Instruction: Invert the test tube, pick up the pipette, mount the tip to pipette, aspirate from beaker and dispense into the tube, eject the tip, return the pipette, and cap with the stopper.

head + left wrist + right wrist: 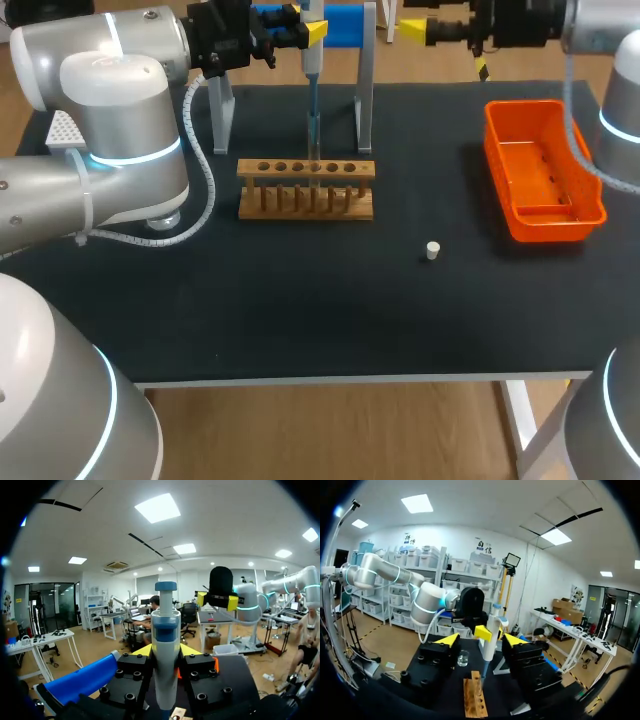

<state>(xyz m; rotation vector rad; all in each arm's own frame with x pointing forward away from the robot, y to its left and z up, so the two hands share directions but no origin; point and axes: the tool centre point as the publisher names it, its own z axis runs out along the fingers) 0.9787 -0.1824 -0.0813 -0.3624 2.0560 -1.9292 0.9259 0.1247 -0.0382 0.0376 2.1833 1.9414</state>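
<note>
Left gripper (pixel 165 655): clenched on the pipette (pixel 312 70), whose body is pressed from both sides by the yellow tips. The pipette is held upright above the wooden rack (pixel 306 190), at the far middle of the table (pixel 300 320). Its lower end is pointed down at a hole near the middle of the rack.

A clear test tube (pixel 476 679) is seen standing in the rack directly under the pipette's tip. The tip is inside the tube mouth.

Right gripper (pixel 480 640): released, with its fingers spread wide and nothing held between them. It is held high at the far right of the table, facing the pipette across the rack.

In the right wrist view, the beaker (pixel 463 658) is seen on the table beyond the rack, upright and apart from it.

The white stopper (pixel 432 250) is found lying on the table, untouched, nearer the front than the rack and well apart from both grippers.

An orange tray (pixel 497 150) is noted at the right. A metal stand (pixel 366 90) is noted just behind the rack.
</note>
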